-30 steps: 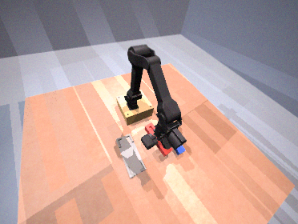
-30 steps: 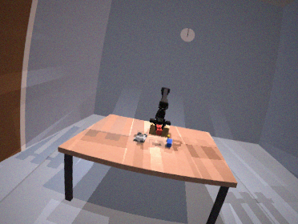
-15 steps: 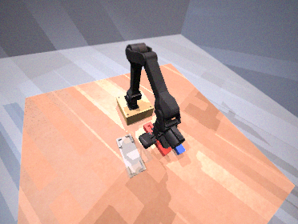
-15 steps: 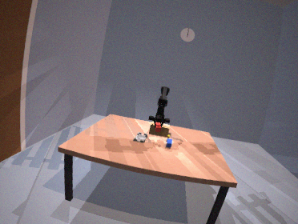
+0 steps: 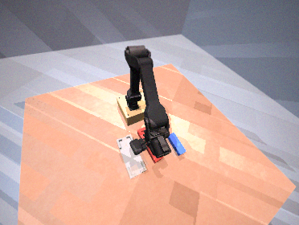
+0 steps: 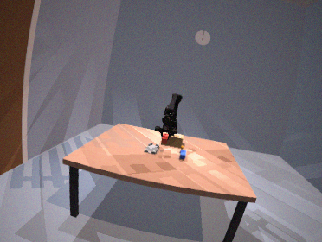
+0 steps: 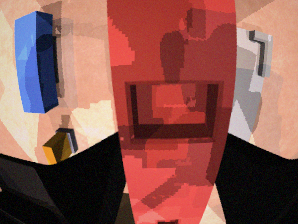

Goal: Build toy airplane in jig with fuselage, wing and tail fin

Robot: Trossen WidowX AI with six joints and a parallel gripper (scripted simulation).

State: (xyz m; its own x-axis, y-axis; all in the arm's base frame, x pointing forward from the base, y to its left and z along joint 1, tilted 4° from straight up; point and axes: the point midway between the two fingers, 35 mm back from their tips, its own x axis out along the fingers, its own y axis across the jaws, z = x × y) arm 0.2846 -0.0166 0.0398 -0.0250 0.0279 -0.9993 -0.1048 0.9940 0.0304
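The red fuselage [image 5: 155, 157] [image 6: 164, 136] [image 7: 172, 25] is between the fingers of my gripper [image 5: 149, 147] [image 7: 169, 132], which is shut on it. Its socket faces up to the wrist camera. It hangs above the table, between the jig and the wing. The pale grey jig [image 5: 133, 165] [image 6: 151, 149] [image 7: 245, 65] lies beside it, on the left in the top view. The blue wing [image 5: 177, 144] [image 6: 183, 154] [image 7: 31, 65] lies on the table on the other side. The small yellow tail fin [image 6: 182, 147] [image 7: 56, 149] lies near the wing; the arm hides it in the top view.
The arm's tan base block [image 5: 134, 117] [image 6: 174, 141] stands behind the parts. The wooden table [image 5: 68, 161] [image 6: 108, 153] carries everything. The wing and tail fin lie close to one side of the gripper, and the jig close to the other.
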